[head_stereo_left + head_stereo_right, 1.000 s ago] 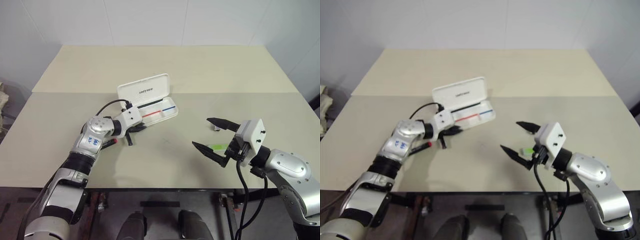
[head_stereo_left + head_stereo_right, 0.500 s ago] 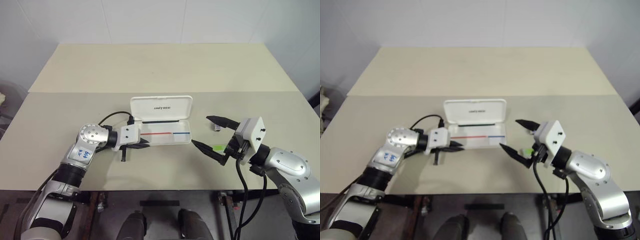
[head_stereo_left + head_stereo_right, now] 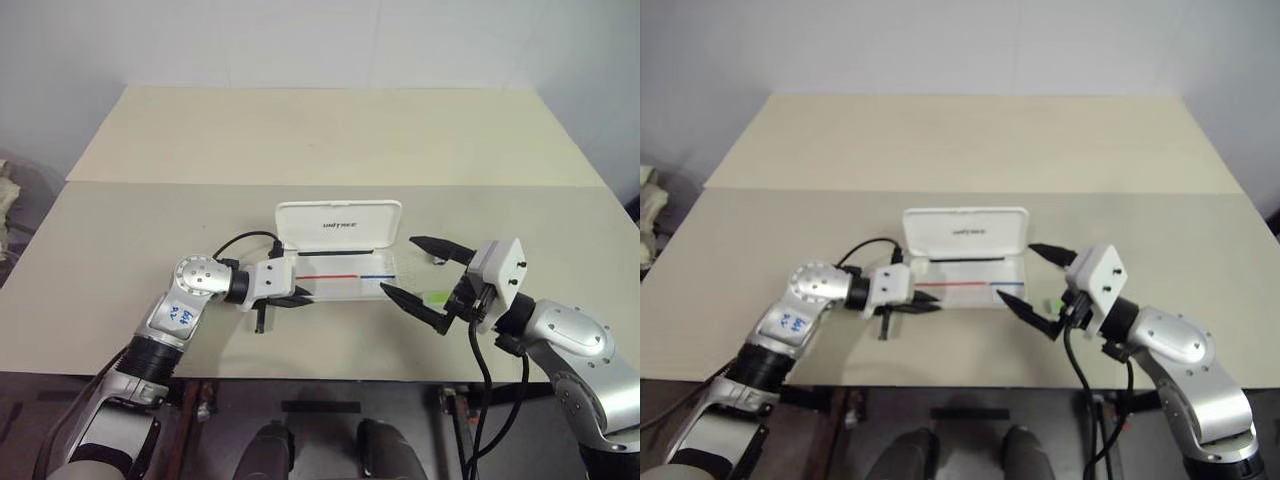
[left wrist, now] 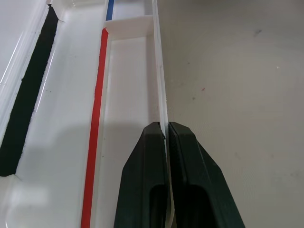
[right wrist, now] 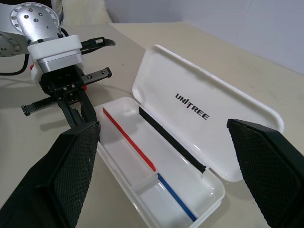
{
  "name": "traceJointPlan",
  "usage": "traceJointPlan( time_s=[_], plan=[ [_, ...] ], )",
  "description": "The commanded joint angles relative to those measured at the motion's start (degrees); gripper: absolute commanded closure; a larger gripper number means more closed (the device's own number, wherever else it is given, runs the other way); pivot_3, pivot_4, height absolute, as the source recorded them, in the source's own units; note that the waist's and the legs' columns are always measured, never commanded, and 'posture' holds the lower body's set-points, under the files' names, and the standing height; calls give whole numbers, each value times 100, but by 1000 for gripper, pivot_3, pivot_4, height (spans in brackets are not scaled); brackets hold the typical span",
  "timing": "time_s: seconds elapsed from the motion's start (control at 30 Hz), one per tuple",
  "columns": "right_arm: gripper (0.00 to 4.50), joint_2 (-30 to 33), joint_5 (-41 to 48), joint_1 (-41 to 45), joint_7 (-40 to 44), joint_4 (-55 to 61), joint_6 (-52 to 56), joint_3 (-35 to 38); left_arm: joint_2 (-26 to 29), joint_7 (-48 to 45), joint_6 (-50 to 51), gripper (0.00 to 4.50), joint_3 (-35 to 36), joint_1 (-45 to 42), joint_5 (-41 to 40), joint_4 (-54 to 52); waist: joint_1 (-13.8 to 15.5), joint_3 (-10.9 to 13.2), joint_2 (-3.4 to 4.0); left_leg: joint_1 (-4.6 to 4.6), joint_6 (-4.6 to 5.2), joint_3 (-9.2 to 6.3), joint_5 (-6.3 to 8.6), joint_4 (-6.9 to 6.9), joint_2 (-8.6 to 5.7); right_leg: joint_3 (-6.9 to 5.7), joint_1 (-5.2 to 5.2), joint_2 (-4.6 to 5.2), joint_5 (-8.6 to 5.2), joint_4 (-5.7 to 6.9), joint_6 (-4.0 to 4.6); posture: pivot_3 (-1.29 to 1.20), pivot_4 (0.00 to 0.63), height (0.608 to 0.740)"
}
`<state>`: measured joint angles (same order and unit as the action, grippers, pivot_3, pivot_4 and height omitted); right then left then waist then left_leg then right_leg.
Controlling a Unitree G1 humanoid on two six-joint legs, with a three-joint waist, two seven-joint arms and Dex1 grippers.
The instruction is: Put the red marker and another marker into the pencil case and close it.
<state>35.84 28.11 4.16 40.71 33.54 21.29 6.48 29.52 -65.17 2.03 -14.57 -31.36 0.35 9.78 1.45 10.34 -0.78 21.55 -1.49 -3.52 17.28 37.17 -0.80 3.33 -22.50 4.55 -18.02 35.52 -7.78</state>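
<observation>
The white pencil case (image 3: pixel 339 226) lies open mid-table, lid up, and its tray (image 5: pixel 124 151) is empty, with thin red and blue strips lining it. My left gripper (image 4: pixel 166 126) is shut on the tray's front wall (image 4: pixel 159 85) at its left end. A sliver of the red marker (image 5: pixel 32 70) peeks out behind my left wrist, which hides the rest. My right gripper (image 3: pixel 398 265) hovers open just right of the case, level and pointing at it, with nothing between its fingers. The lime-green marker (image 3: pixel 436 296) lies on the table behind its lower finger.
A small dark grey block (image 3: pixel 437 260) sits on the table by the right gripper's upper finger. A black cable (image 3: pixel 237 240) loops off my left wrist beside the case. The table's near edge runs just below both grippers.
My left gripper has dragged the case toward the right and the near edge. The case has turned from slanted to square with the table edge. The right gripper has stayed where it was.
</observation>
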Motion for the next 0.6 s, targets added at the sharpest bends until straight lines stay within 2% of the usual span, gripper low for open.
traceJointPlan(
  time_s=[0.03,0.1,0.2,0.53,0.6],
  plan=[
    [0,-36,18,-33,-82,266,-64,25,-210,67,428,4474,-227,62,-57,-254,9,0,0,0,0,0,0,1,-1,0,1,1,0,0,0,0,150,740],
    [0,-47,14,-61,-97,286,-67,18,-240,81,549,4474,-223,56,-82,-334,12,0,0,0,1,-2,0,3,-3,0,4,1,0,0,0,0,150,740],
    [0,-75,7,-86,-118,303,-74,-3,-229,32,546,3679,-240,71,-105,-402,5,0,0,0,2,-5,-1,4,-5,0,5,2,1,1,-2,0,150,740],
    [0,-128,10,-22,-99,234,-79,-74,-116,-80,-7,347,-119,107,-282,-350,-25,1,-1,-2,-4,-4,-4,2,-2,0,-1,0,1,10,-1,0,150,740],
    [0,-133,19,-15,-95,228,-80,-91,-58,-142,-70,347,-75,200,-393,-460,-28,1,-1,-2,-4,-5,-4,1,-2,0,-1,0,1,11,-1,0,150,740]
  ],
)
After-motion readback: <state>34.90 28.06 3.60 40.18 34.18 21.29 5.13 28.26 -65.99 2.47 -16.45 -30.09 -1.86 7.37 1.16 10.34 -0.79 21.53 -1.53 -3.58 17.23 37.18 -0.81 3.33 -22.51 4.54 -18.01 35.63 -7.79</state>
